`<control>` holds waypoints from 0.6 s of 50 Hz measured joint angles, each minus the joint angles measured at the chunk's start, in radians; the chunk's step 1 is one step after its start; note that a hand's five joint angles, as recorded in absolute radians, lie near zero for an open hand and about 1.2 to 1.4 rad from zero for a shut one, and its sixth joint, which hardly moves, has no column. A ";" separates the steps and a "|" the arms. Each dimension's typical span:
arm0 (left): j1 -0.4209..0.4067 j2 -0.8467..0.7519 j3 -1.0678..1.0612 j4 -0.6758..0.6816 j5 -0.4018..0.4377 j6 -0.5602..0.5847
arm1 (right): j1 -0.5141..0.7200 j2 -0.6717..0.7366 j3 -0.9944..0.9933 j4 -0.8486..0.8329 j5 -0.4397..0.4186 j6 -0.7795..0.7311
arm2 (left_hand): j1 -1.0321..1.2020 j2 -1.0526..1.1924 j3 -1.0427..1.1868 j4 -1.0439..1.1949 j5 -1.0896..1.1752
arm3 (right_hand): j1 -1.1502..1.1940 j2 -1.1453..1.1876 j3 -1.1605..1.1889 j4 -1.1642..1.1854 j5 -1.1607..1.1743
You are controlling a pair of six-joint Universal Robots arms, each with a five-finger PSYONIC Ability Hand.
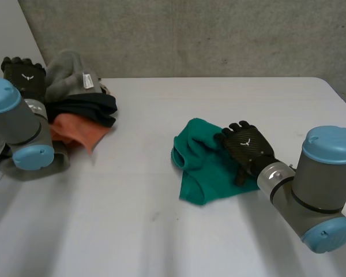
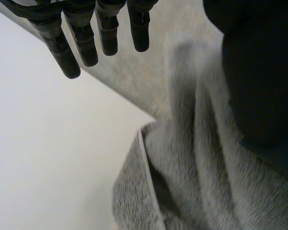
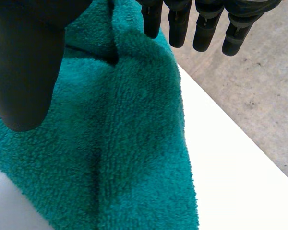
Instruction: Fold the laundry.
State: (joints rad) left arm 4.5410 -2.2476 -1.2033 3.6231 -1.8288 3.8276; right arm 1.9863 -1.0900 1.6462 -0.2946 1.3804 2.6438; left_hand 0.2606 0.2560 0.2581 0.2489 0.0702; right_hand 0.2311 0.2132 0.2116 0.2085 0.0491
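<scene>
nearest the camera, the right arm comes in from the robot's right side over the white table. its black right hand lies above the right-hand part of a teal towel, palm down. in the right wrist view the fingers are straight and spread a little, the thumb stands apart from them, and nothing is pinched; the terry cloth runs under the palm with a raised fold leading towards the fingertips. whether the palm touches the cloth i cannot tell. the towel sits bunched and partly doubled over, a little right of the table's middle, well apart from the other laundry.

farther back on the robot's left side, the left arm sits beside a small heap of clothes near the table's far left corner: some grey cloth lowest and nearest, an orange cloth over it, a dark cloth on top of it, and a grey cloth with a white tag at the back. the left hand is just beside the grey cloth. in the left wrist view its fingers are straight and loosely parted, holding nothing, with the grey fleece under the palm.

a concrete wall stands behind the table.
</scene>
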 measured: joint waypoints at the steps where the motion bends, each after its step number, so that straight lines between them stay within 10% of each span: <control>1: -0.010 0.036 -0.028 -0.008 0.002 -0.019 | -0.001 -0.003 0.000 0.000 0.000 0.001 | 0.000 0.000 0.000 0.000 -0.003 | 0.000 0.000 0.000 0.000 0.000; 17: -0.301 0.341 -0.230 -0.329 0.284 -0.347 | -0.015 -0.141 -0.044 0.123 -0.013 0.006 | 0.000 -0.006 0.000 -0.005 -0.005 | 0.000 0.000 0.000 0.000 0.000; 30: -0.515 0.076 -0.135 -0.273 0.333 -0.428 | -0.137 -0.185 -0.145 0.414 -0.024 0.026 | 0.000 -0.006 0.000 -0.005 -0.005 | 0.000 0.000 0.000 0.000 0.000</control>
State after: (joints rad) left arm 4.0255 -2.1719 -1.3382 3.3498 -1.4962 3.3998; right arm 1.8493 -1.2750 1.5016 0.1194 1.3564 2.6698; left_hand 0.2606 0.2505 0.2581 0.2438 0.0657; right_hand 0.2311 0.2132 0.2116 0.2085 0.0491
